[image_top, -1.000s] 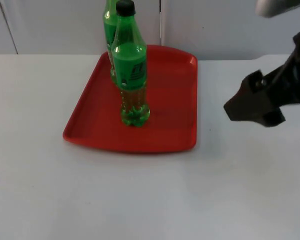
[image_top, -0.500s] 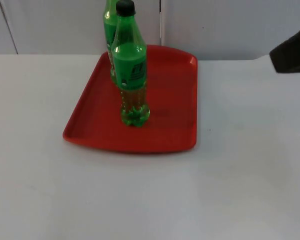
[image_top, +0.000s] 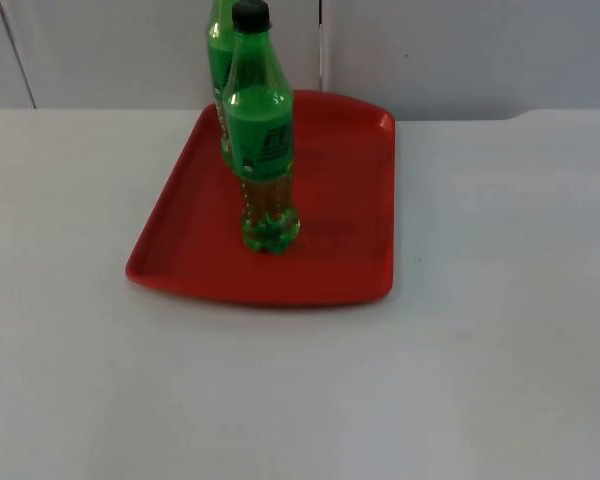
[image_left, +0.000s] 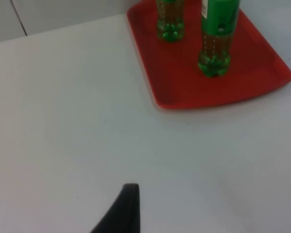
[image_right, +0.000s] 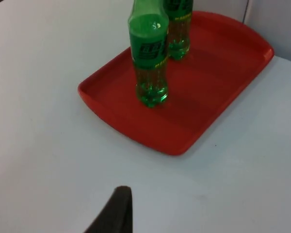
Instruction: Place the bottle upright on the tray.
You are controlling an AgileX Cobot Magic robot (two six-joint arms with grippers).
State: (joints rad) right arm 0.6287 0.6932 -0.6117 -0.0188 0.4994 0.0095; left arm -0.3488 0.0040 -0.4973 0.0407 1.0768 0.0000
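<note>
Two green bottles (image_top: 260,140) are standing upright on the red tray (image_top: 340,240) on the white table (image_top: 480,350), one close behind the other. The left gripper's fingertip (image_left: 123,211) and the right gripper's fingertip (image_right: 114,211) are hanging over bare table, well apart from the tray; whether either is open cannot be told

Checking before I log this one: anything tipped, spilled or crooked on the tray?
Nothing stands out. Both green bottles, the near bottle and the far bottle, stand upright inside the red tray, which lies flat on the white table. No spill visible.
</note>
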